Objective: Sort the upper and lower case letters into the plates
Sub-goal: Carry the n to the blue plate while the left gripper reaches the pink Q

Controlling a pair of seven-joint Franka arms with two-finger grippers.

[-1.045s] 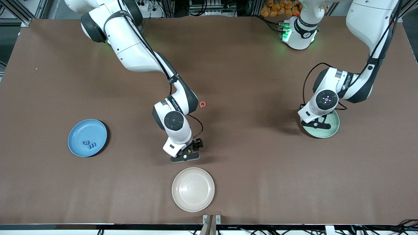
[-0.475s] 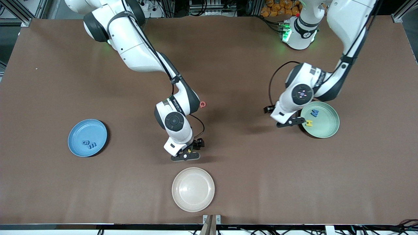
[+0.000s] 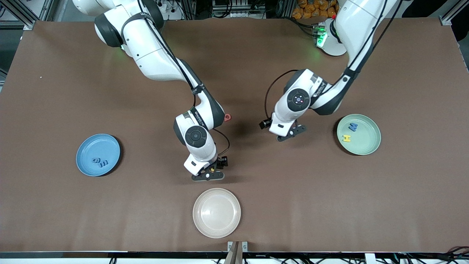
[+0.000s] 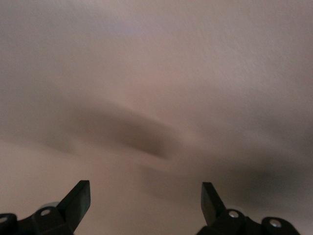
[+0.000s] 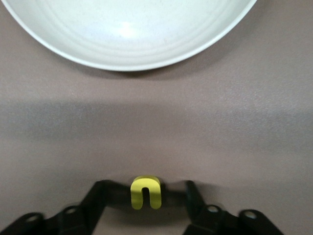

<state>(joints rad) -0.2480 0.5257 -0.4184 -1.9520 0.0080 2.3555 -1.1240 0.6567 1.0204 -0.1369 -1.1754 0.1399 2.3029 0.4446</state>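
The letters are the only writing that reads plainly: a blue N and a yellow H lie in the green plate toward the left arm's end of the surface. Two blue pieces, which look like a round letter and an E, lie in the blue plate toward the right arm's end. Small dark lettering runs along each arm's wrist, too small to read.

The right pincer is down at the surface, just short of the white plate, which sits near the surface edge closest to the front camera. Between its fingers stands a small yellow letter shaped like an arch, perhaps an n; the jaws are partly drawn in around it, though I cannot tell whether they already pinch it.

The left pincer hangs over bare surface between the red letter and the green plate, its jaws spread wide and holding nothing.

A red ring-shaped letter lies near the middle of the surface, just beside the right arm's wrist.
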